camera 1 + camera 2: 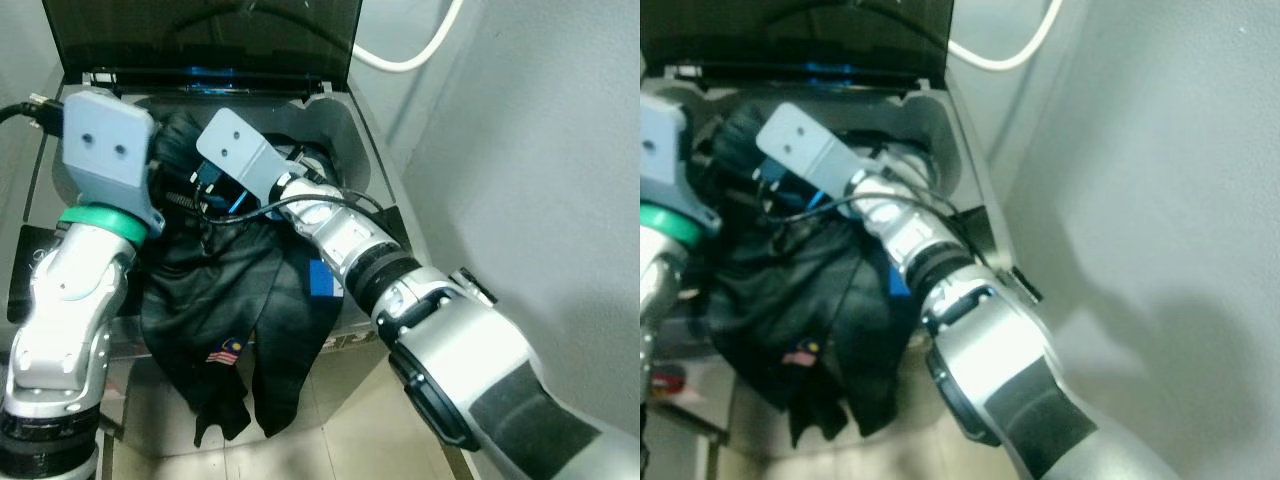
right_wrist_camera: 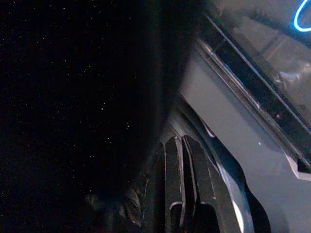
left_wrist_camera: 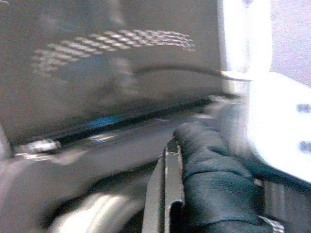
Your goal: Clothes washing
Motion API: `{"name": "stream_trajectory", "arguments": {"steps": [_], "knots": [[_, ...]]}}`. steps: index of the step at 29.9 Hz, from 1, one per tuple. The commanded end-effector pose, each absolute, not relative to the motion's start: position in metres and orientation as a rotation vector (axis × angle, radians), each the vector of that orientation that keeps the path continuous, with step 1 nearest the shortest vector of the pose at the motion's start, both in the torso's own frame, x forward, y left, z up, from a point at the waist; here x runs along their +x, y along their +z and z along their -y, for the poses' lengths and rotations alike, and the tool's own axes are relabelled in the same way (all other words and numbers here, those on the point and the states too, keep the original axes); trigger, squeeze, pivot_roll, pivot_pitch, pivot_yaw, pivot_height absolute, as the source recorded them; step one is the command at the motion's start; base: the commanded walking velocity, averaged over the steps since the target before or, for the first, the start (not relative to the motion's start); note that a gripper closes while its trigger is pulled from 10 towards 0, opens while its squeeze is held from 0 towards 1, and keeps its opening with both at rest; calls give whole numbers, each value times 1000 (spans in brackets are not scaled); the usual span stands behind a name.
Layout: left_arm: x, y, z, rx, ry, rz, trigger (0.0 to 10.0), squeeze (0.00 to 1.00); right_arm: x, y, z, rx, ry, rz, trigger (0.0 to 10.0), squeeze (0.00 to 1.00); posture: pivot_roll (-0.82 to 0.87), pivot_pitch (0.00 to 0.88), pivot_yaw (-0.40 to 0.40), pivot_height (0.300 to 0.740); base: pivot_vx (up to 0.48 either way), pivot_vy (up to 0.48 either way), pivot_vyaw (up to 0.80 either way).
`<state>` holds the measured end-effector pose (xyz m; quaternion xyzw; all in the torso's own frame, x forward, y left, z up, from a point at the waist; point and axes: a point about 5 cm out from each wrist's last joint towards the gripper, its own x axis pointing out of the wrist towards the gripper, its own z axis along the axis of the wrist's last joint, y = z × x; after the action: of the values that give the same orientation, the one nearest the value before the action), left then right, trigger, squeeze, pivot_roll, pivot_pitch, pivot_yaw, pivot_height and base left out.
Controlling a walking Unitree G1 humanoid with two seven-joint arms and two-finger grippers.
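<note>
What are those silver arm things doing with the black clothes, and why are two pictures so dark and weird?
Those are a robot's two arms. Two pictures come from cameras on its head, looking down into a grey washing machine with its lid up. Both arms reach over the opening, and a black garment with a small flag patch hangs over the front edge. The two odd pictures come from cameras on the wrists. The left gripper has dark cloth bunched against its fingers. The right gripper sits close to the machine's rim, beside dark cloth, so that picture looks nearly black.

No words or numbers can be read — just a small flag patch [image 1: 224, 353] on the dark garment [image 1: 240, 300].
</note>
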<state>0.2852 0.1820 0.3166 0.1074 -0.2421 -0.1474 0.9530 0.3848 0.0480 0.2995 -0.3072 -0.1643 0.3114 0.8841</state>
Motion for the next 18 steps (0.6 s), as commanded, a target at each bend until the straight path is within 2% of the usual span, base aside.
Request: {"name": "stream_trajectory", "arguments": {"steps": [1, 4, 8, 9, 11, 12, 13, 14, 15, 18], "knots": [[274, 317, -170, 211, -464, 481, 10000, 0, 384, 294, -49, -634, 658, 321, 10000, 0, 159, 153, -85, 740, 0, 0, 0], [272, 315, -170, 210, -512, 450, 10000, 0, 385, 295, -49, -634, 659, 321, 10000, 0, 160, 152, -83, 740, 0, 0, 0], [268, 294, -179, 352, -634, 273, 10000, 0, 385, 298, -46, -615, 656, 332, 10000, 0, 161, 152, -81, 740, 0, 0, 0], [268, 294, -179, 352, -634, 273, 10000, 0, 385, 298, -46, -615, 656, 332, 10000, 0, 161, 152, -81, 740, 0, 0, 0], [269, 284, -180, 463, -680, 244, 10000, 0, 385, 300, -46, -600, 654, 344, 10000, 0, 161, 152, -81, 740, 0, 0, 0], [269, 284, -180, 463, -680, 244, 10000, 0, 385, 300, -46, -600, 654, 344, 10000, 0, 161, 152, -81, 740, 0, 0, 0], [272, 281, -181, 599, -655, 257, 10000, 0, 385, 301, -46, -592, 655, 352, 10000, 0, 159, 153, -82, 740, 0, 0, 0], [272, 281, -181, 599, -655, 257, 10000, 0, 385, 301, -46, -592, 655, 352, 10000, 0, 159, 153, -82, 740, 0, 0, 0], [275, 284, -182, 716, -604, 291, 10000, 0, 385, 302, -46, -587, 657, 357, 10000, 0, 153, 154, -77, 740, 0, 0, 0], [279, 294, -183, 765, -529, 359, 10000, 0, 385, 302, -46, -584, 656, 363, 10000, 0, 151, 154, -74, 740, 0, 0, 0]]}}
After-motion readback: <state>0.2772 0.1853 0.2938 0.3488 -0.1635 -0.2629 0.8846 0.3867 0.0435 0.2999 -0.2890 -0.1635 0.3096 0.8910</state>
